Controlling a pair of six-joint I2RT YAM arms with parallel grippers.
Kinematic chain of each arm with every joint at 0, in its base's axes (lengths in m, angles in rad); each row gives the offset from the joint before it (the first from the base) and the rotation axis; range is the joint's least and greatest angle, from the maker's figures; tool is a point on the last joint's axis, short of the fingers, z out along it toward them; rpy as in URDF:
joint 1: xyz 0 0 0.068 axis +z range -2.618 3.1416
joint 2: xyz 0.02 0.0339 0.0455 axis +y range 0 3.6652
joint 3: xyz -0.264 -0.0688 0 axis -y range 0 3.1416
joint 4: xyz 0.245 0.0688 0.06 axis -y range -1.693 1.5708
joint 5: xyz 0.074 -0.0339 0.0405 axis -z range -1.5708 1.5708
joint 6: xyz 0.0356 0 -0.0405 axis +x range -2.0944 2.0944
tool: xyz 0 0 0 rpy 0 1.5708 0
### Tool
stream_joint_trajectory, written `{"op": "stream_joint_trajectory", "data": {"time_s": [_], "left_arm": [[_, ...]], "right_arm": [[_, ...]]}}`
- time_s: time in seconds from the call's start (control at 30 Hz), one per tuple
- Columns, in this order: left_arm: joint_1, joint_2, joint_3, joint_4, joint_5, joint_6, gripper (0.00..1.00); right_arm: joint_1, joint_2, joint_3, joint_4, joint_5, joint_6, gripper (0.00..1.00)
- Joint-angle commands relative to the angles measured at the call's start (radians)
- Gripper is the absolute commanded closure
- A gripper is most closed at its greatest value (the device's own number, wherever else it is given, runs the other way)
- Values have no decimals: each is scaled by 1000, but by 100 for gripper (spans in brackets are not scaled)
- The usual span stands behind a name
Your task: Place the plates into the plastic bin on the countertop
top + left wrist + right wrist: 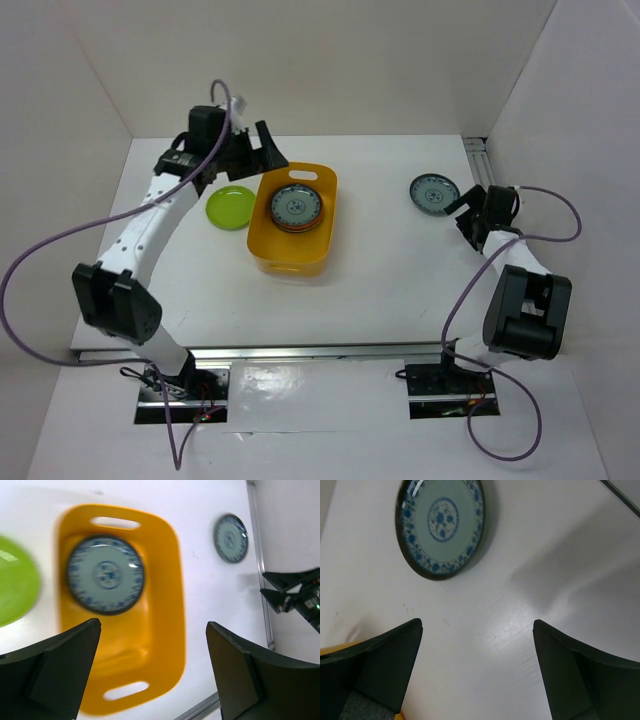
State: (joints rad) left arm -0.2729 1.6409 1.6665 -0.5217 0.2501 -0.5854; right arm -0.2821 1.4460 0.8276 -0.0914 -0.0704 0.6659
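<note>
Left wrist view blurred; lime green plate (15, 580) cut off at frame edge. Right gripper (477, 625) wide open, empty, just short of patterned plate (441, 526) on countertop (530, 570). Left gripper (152, 630) wide open, empty, above plastic bin (165, 580). Second patterned plate (297, 207) inside bin, hiding most of orange plate (295, 230) beneath.

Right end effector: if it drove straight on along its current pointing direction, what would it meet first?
The right end effector would probably meet bare countertop first, just short of the grey-blue patterned plate lying ahead, slightly left. Its tilt is hard to judge; a shallower line might catch the plate's near rim.
</note>
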Motion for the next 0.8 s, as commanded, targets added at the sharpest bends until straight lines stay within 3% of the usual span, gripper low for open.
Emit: {"op": "stream_joint_trajectory", "data": {"time_s": [0.0,0.13,0.4,0.77], "left_arm": [[143,-105,-100,-49,-52,0,0],[293,-193,-313,41,-9,-62,0],[347,-193,-355,66,21,-71,0],[356,-204,-333,20,-17,-60,0]], "right_arm": [[-2,40,-25,255,-17,15,2],[-2,167,-35,387,-66,34,3],[-2,384,60,418,-78,34,18],[-2,536,107,323,-32,64,67]]}}
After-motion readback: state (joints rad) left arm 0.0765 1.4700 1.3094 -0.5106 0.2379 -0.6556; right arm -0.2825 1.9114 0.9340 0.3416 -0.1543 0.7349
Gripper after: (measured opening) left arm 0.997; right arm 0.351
